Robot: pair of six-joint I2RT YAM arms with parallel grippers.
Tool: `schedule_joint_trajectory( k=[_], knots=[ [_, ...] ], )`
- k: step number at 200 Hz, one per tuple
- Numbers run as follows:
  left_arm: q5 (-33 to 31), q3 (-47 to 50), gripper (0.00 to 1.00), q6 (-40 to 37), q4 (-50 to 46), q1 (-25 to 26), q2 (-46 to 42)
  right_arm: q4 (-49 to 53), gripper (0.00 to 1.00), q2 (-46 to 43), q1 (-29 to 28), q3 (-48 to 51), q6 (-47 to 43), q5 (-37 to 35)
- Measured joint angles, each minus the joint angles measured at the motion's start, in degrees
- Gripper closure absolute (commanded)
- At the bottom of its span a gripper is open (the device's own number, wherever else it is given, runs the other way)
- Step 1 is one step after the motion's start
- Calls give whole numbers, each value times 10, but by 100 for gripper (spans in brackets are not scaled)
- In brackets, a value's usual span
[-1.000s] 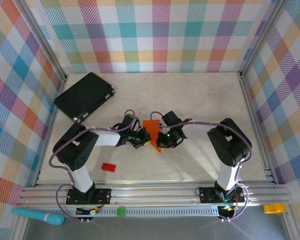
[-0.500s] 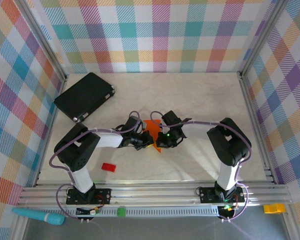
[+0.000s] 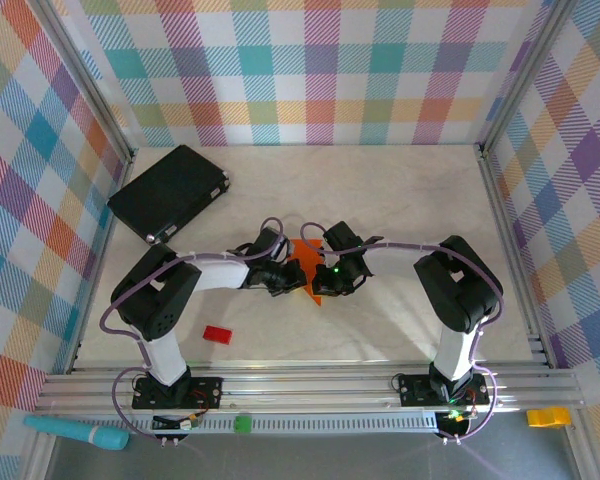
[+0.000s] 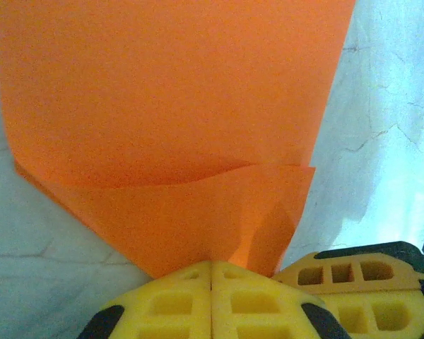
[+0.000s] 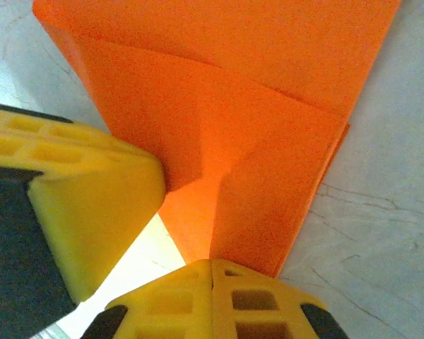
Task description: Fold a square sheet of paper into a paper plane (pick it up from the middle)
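The square sheet of paper (image 3: 305,262) is bright orange, folded into layers with angled edges, and lies mid-table between both grippers. My left gripper (image 3: 288,280) presses on its left side. In the left wrist view the yellow fingertips (image 4: 212,267) meet shut, with the paper's (image 4: 169,106) folded corner running up to their seam. My right gripper (image 3: 323,280) holds the right side. In the right wrist view it (image 5: 212,265) is shut on a crease of the sheet (image 5: 254,141), with a left finger (image 5: 85,191) close beside. The sheet narrows to a point.
A black flat case (image 3: 170,192) lies at the back left. A small red block (image 3: 218,334) sits near the left arm's base. Plaid walls enclose the table on three sides. Free room lies to the back and right.
My left gripper has turned a little. The right gripper and the sheet have hardly moved.
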State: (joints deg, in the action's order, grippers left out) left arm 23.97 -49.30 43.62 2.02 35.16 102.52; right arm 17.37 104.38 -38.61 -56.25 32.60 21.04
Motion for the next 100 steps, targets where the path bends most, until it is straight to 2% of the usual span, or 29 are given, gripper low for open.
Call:
schedule_joint_trajectory(
  k=[55,100],
  knots=[
    [44,-13,88,-17,4,-64,19,-3,100,0,2,3,0,-1],
    [40,-35,87,-41,-11,-112,31,-3,100,-1,4,3,-2,-1]
  ],
)
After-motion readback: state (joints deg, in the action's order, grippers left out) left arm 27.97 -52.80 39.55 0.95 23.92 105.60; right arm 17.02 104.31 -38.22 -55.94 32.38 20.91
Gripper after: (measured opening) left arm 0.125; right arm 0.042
